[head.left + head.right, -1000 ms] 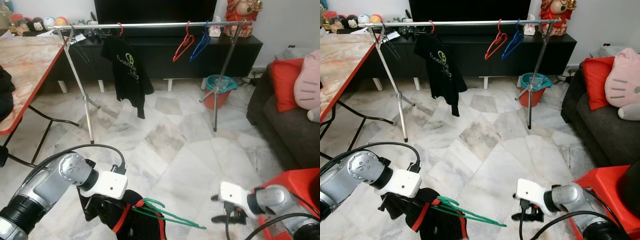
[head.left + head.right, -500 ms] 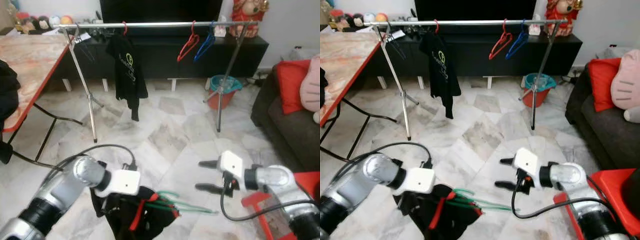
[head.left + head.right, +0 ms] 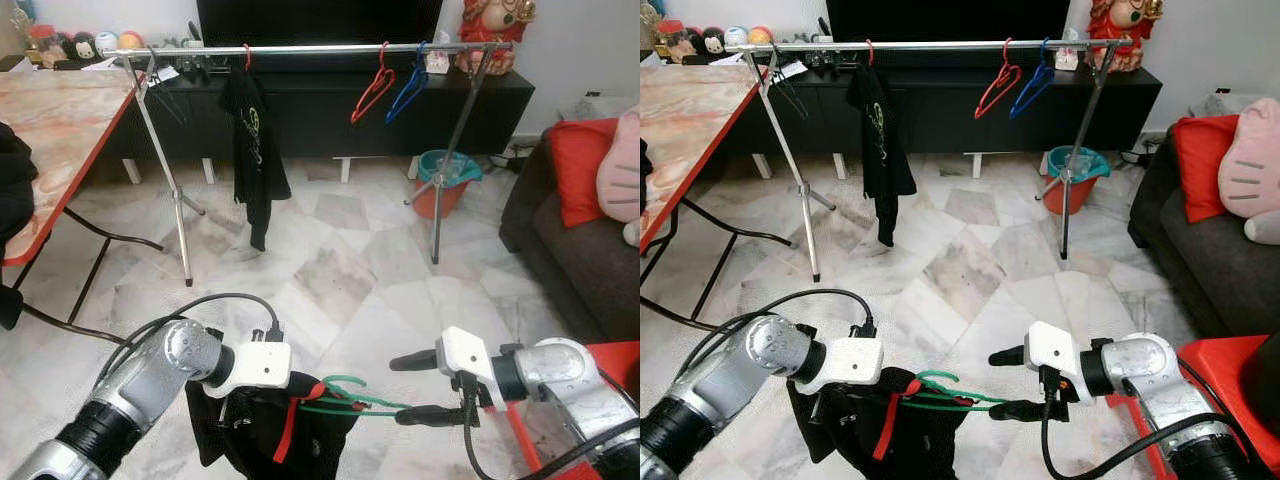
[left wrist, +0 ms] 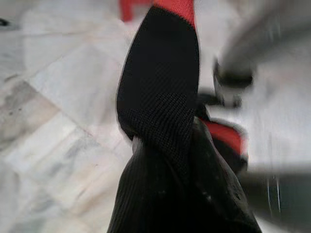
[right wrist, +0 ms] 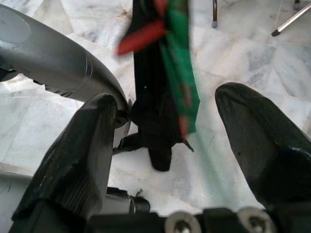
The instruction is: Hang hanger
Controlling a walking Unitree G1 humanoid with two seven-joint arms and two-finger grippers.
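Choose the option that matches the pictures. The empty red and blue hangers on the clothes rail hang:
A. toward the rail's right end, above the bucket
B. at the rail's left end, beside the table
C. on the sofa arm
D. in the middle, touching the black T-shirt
A: the red hanger and blue hanger hang side by side toward the right end of the rail, above the bucket, apart from the black T-shirt.

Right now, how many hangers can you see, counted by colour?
Red hangers: 2, one bare on the rail, one carrying the black T-shirt
Blue hanger: 1
Green hanger: 1, down with the black garment at the left gripper
Dark hanger: 1, at the rail's left end
Total: 5
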